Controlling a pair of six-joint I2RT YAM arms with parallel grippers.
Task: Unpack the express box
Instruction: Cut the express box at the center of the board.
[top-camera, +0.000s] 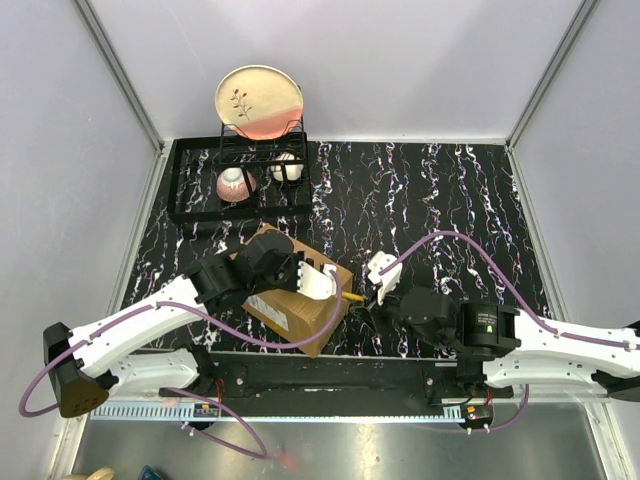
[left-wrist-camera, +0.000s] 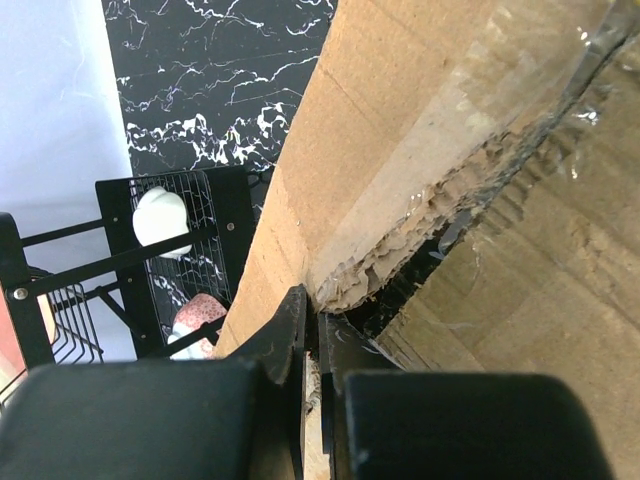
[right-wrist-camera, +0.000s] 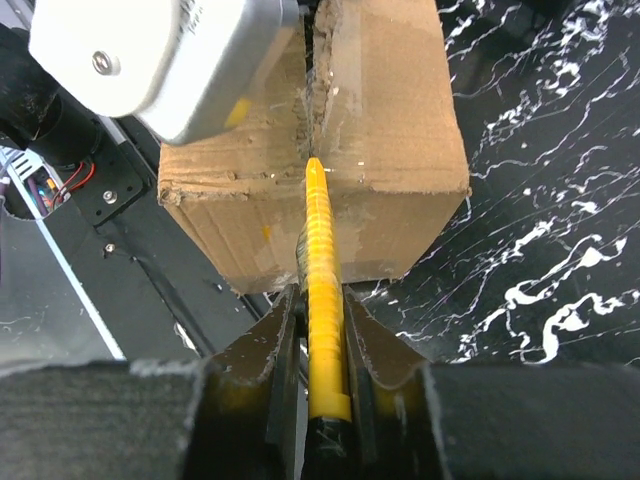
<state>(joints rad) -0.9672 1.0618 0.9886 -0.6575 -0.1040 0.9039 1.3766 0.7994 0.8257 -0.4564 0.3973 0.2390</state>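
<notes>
The express box (top-camera: 290, 312), a brown cardboard carton, lies at an angle at the near middle of the black marble table. My left gripper (top-camera: 335, 290) sits on its top at the torn tape seam. In the left wrist view its fingers (left-wrist-camera: 312, 312) are shut, with the ragged edge of a box flap (left-wrist-camera: 400, 130) pinched between them beside a dark slit. My right gripper (top-camera: 368, 305) is shut on a yellow ribbed cutter (right-wrist-camera: 318, 240). The cutter's tip touches the seam at the top edge of the box's end face (right-wrist-camera: 400, 120); my right gripper (right-wrist-camera: 318, 295) stands just off that end.
A black dish rack (top-camera: 200, 190) stands at the back left with a plate (top-camera: 258, 100), a pink bowl (top-camera: 235, 183) and a white cup (top-camera: 287, 168). The black base rail (top-camera: 330, 370) runs along the near edge, close under the box.
</notes>
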